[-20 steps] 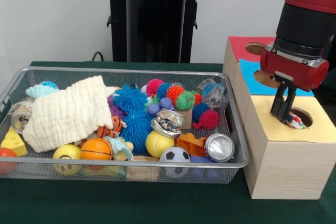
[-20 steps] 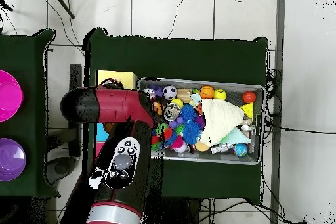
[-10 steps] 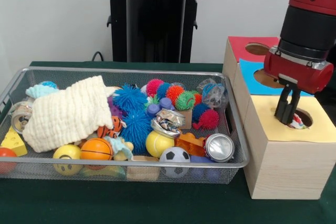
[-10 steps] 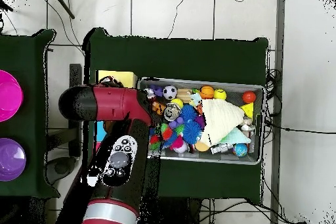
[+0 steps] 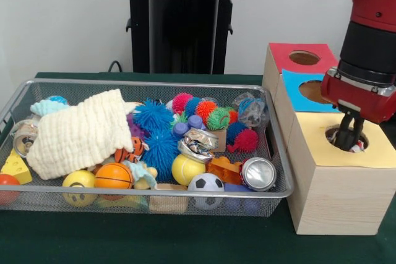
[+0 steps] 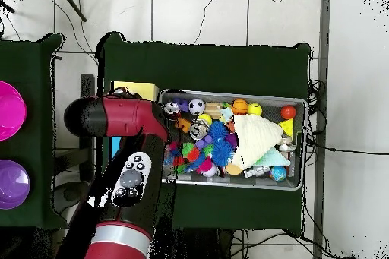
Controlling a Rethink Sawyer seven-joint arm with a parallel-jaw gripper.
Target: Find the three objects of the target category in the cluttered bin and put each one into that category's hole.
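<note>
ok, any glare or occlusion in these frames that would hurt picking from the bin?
Front view: even light, soft shadows; bright glare on the crushed silver can's end; wire mesh bin contents readable. Overhead view: the red and black arm covers the wooden box and the bin's edge; gripper visible only in the front view, at the yellow-topped hole.

a pink bowl and a purple bowl (image 6: pixel 11 143), perhaps plastic, on a side table (image 6: pixel 34 58).
</note>
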